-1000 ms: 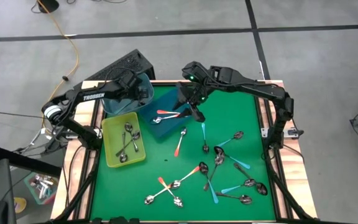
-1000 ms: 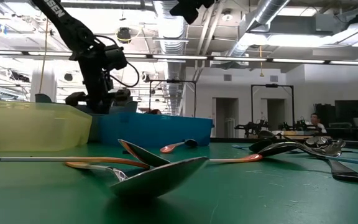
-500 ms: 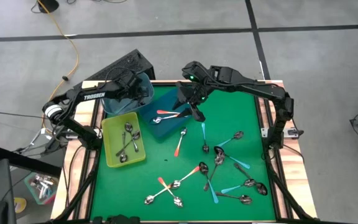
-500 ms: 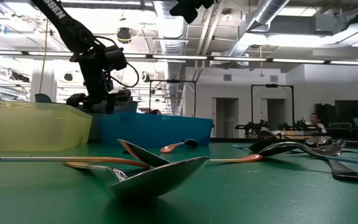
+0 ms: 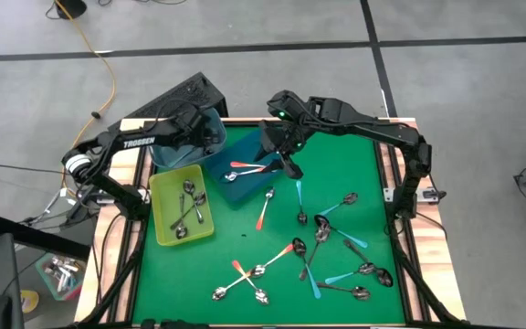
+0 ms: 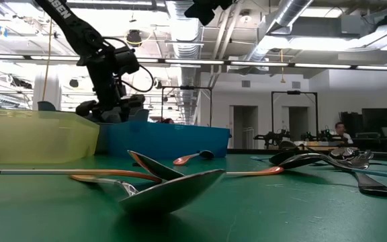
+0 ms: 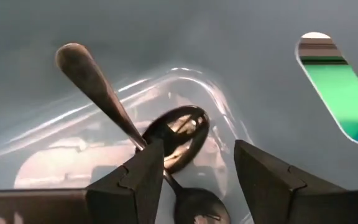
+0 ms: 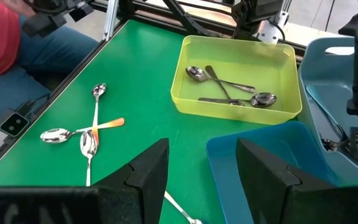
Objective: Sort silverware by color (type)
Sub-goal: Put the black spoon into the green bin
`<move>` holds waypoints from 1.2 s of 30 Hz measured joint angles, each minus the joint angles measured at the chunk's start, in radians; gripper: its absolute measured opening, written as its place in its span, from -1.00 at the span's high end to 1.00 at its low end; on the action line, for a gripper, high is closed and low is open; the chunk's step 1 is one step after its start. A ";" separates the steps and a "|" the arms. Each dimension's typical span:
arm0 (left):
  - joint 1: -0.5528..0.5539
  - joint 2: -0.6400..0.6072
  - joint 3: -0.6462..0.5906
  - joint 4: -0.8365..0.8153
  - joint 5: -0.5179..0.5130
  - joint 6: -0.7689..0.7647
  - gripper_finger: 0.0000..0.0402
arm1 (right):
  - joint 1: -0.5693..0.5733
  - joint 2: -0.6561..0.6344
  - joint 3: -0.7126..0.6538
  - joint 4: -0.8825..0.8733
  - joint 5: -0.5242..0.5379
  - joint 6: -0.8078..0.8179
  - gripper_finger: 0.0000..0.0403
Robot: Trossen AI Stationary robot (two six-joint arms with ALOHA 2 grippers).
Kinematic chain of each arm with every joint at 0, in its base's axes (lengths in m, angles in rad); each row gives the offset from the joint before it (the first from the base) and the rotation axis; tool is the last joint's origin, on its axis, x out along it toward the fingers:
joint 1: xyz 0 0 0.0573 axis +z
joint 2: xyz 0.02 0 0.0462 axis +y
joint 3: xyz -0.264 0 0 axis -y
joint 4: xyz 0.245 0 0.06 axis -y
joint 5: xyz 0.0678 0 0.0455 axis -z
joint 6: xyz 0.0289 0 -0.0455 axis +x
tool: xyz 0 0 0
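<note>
Left gripper [image 7: 194,168] inside the grey-blue bin [image 5: 210,135] at the bench's far-left corner.
Its fingers stand spread above a dark-handled spoon [image 7: 114,106]; right gripper [image 5: 288,167], spread, hangs over the blue bin [image 5: 249,151]; other silverware [image 5: 322,233] lies scattered toward the near-right.

The counter [image 5: 336,164] is bright green. One bin [image 5: 167,219] is translucent yellow, another bin [image 5: 245,151] deep blue, a third tub [image 5: 210,123] pale grey-blue. Spoons [image 5: 322,233] have shiny silver bowls and orange-red, teal or plain metal handles.

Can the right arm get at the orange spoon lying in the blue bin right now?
Probably yes. The right tool hangs open just over the blue bin, beside the orange spoon, and nothing covers it. The left arm is off over the grey tub.
</note>
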 joint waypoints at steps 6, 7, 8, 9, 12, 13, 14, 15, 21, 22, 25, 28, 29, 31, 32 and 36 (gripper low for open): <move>-0.009 0.000 0.000 -0.003 0.000 0.144 0.11 | 0.000 0.000 0.000 -0.008 0.000 -0.005 0.02; -0.009 0.000 0.000 -0.005 0.013 0.177 0.11 | 0.000 0.000 0.000 -0.012 0.000 -0.012 0.02; -0.009 0.000 0.004 -0.011 0.021 0.215 0.11 | 0.000 0.000 0.000 -0.015 0.000 -0.016 0.02; -0.009 0.000 0.009 -0.021 0.023 0.260 0.11 | 0.000 0.000 0.000 -0.015 0.000 -0.018 0.02; -0.009 0.000 0.035 -0.058 0.024 0.410 0.11 | 0.000 0.000 0.000 -0.015 0.000 -0.018 0.02; -0.009 0.000 0.048 -0.076 0.024 0.461 0.11 | 0.000 0.000 0.000 -0.015 0.000 -0.017 0.02; -0.010 0.000 0.065 -0.092 0.023 0.511 0.11 | 0.000 0.000 0.000 -0.015 0.000 -0.017 0.02; -0.011 0.000 0.083 -0.107 0.019 0.569 0.11 | 0.000 0.000 0.000 -0.015 0.000 -0.017 0.02; -0.028 -0.001 0.166 -0.180 -0.035 0.965 0.11 | 0.000 0.000 0.000 -0.016 0.000 -0.017 0.02; -0.033 -0.001 0.171 -0.185 -0.059 1.042 0.11 | 0.000 0.000 0.000 -0.016 0.000 -0.017 0.02; -0.043 -0.001 0.180 -0.214 -0.122 1.284 0.11 | 0.000 0.000 0.000 -0.022 0.000 -0.016 0.02; -0.045 0.001 0.182 -0.245 -0.099 1.474 0.11 | 0.000 0.000 0.000 -0.025 0.000 -0.016 0.02; -0.044 0.002 0.182 -0.269 -0.088 1.519 0.11 | 0.000 0.000 0.000 -0.025 0.000 -0.016 0.02; -0.037 0.003 0.182 -0.307 -0.080 1.601 0.11 | 0.000 0.000 0.000 -0.026 0.000 -0.016 0.02; -0.033 0.003 0.182 -0.311 -0.081 1.633 0.11 | 0.000 0.000 0.000 -0.026 0.000 -0.016 0.02; -0.008 0.003 0.182 -0.310 -0.080 1.752 0.11 | 0.000 0.000 0.000 -0.025 0.000 -0.016 0.02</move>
